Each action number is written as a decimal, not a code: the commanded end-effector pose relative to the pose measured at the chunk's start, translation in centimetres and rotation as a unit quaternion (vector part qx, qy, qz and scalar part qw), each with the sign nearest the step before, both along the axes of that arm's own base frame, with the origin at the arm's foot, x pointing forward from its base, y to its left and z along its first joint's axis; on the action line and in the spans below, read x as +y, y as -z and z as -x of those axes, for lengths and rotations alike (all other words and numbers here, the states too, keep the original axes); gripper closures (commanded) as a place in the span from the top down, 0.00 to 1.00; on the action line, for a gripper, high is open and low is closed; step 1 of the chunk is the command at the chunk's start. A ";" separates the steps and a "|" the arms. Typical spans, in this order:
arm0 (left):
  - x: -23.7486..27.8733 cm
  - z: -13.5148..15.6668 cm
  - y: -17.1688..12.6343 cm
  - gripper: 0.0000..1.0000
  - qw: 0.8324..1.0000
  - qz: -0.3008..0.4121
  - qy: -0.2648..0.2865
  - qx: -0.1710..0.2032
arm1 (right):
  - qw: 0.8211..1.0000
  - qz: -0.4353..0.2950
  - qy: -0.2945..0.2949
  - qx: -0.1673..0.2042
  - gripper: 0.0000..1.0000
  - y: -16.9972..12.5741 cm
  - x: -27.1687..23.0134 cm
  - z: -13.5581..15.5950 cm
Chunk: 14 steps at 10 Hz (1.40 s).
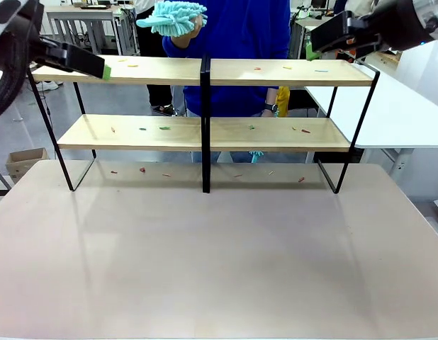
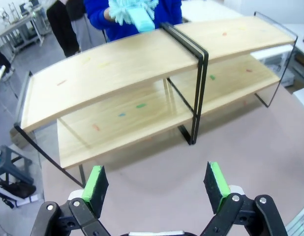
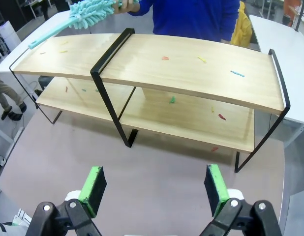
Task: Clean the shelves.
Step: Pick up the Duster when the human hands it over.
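My left claw [image 2: 157,183] hangs spread wide, green pads well apart and pinching nothing, near the left end of the shelves [image 1: 162,71]. The shelves stand on the far part of the beige tabletop [image 1: 219,269], between me and the person. Small coloured scraps [image 1: 164,128] lie on the left half of both boards, and a few more lie on the tabletop under the lower one.

Just left of the central black upright [image 1: 205,120], the person's hand [image 1: 199,21] holds a fluffy teal duster [image 1: 173,18] above the upper board. The duster's plain end seems to point my way.

Right of the upright, more scraps dot both boards. At the right end my right claw [image 3: 154,184] is spread as wide and is just as empty.

I judge the cleaning has not begun, since the boards are littered and I have no tool. This looks like the handover step. The next move calls for one claw to reach over the upper board and set its pads either side of the duster's bare end. It should press together only once the handle sits squarely between them, without knocking the frame.
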<state>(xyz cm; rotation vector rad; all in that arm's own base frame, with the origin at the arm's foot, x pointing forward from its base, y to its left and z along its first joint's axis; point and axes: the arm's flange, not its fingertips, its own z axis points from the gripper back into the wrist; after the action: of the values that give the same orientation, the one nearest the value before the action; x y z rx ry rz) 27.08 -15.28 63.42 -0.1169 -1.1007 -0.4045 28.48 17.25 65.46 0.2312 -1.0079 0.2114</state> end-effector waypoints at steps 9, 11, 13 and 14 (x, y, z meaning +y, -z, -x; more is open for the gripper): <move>-0.1 -0.2 0.6 1.00 1.000 -0.006 -0.001 0.016 | 1.000 0.000 -0.004 0.011 1.00 0.4 1.1 -0.5; -0.1 -0.2 0.6 1.00 1.000 -0.006 -0.001 0.016 | 1.000 0.003 -0.003 0.011 1.00 0.5 1.1 -0.5; -0.1 -0.2 0.6 1.00 1.000 -0.006 -0.001 0.016 | 1.000 0.005 -0.003 0.015 1.00 0.7 1.2 -0.7; -0.1 -0.2 0.6 1.00 1.000 -0.006 -0.001 0.016 | 1.000 0.006 -0.001 0.018 1.00 0.9 1.2 -0.9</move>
<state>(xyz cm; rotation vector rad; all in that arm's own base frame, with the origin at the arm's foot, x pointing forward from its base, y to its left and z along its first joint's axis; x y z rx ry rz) 27.36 -15.38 62.81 -0.1126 -1.0707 -0.4073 29.04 17.91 64.54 0.2262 -0.9792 0.2238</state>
